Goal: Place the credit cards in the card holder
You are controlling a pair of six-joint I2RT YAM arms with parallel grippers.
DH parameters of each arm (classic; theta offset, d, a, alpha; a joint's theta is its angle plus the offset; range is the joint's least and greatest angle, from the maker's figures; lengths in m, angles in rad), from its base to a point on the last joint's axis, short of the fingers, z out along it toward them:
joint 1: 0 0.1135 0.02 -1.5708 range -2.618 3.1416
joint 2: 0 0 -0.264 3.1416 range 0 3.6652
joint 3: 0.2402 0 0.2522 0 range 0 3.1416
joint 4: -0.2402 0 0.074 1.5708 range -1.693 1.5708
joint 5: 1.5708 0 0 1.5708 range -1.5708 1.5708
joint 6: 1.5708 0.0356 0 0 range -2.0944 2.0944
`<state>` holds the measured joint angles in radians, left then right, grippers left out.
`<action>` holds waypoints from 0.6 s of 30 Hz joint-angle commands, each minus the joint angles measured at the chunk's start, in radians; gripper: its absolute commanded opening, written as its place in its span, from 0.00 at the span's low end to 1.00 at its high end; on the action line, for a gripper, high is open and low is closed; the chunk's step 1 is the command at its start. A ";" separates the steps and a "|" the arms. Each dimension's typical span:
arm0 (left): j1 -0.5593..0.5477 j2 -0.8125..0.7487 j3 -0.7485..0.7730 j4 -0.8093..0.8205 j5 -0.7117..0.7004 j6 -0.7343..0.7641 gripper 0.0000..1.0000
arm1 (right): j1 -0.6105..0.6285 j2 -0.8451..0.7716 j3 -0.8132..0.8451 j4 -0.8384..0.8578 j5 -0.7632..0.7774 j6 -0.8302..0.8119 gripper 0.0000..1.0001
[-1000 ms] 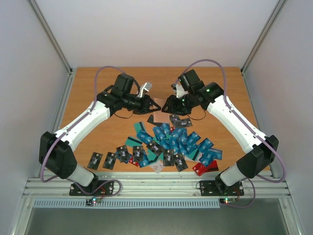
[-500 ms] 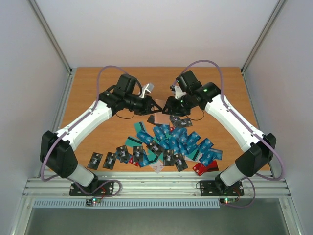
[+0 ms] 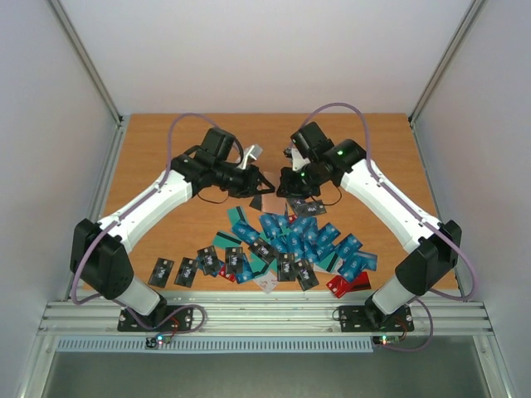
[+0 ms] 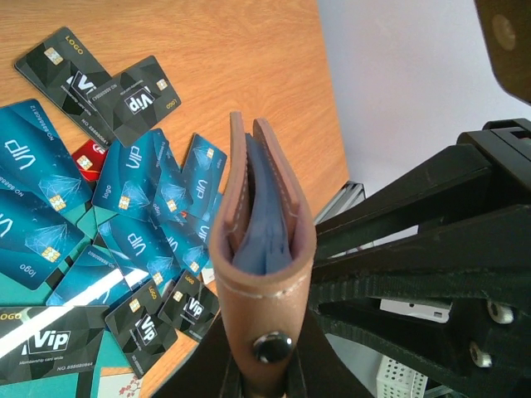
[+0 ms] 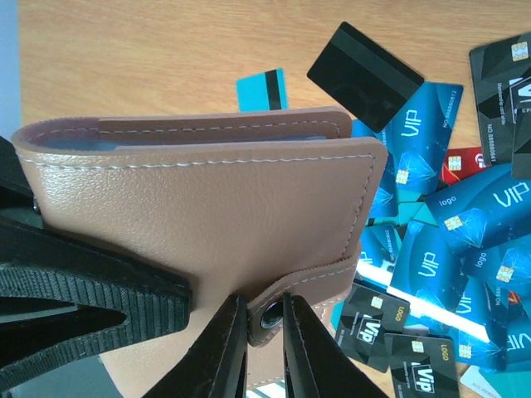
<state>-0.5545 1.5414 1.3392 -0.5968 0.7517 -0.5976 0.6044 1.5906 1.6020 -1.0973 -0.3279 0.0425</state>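
The orange-brown wooden counter (image 3: 158, 157) is carrying a loose spread of thin plastic credit cards (image 3: 290, 240), mostly bright blue with some teal, black and red, lying flat and overlapping at the near middle. Above its middle the white left arm (image 3: 149, 203) and white right arm (image 3: 398, 207) are meeting over one thing: the pinkish-brown soft stitched card holder (image 5: 207, 207), which is hanging in the air clear of the counter. The left hand (image 4: 264, 373) is clenching the holder by one end. The right hand (image 5: 267, 332) is pinching in narrowly on the holder's strap (image 5: 332, 278), its fingers sitting either side of the small metal snap stud (image 5: 266, 319). A bluish, empty plastic sleeve is showing inside the pocket, so the filling looks not yet begun. The step in hand seems to be gripping the snapped strap to undo it and open the holder. Next, one hand is going to have to bear the holder alone, mouth kept open and reachable. The other will be letting go and dropping to the pile, where the flat, overlapping cards will probably be awkward to lift by an edge.
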 commanded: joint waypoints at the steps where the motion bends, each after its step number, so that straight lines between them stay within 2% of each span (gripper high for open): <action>1: -0.020 -0.025 0.043 0.075 0.092 0.014 0.00 | 0.002 0.042 0.003 -0.075 0.109 -0.014 0.11; 5: -0.020 -0.027 0.043 0.060 0.076 0.027 0.00 | 0.003 0.042 0.008 -0.085 0.119 -0.015 0.02; 12: -0.021 -0.033 0.056 -0.009 0.023 0.074 0.00 | 0.003 0.029 0.019 -0.138 0.210 -0.027 0.01; 18: -0.021 -0.036 0.044 -0.033 -0.001 0.102 0.00 | -0.002 0.014 0.017 -0.149 0.229 -0.043 0.01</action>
<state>-0.5694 1.5414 1.3521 -0.6231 0.7551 -0.5365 0.6044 1.6222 1.6077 -1.2091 -0.1497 0.0246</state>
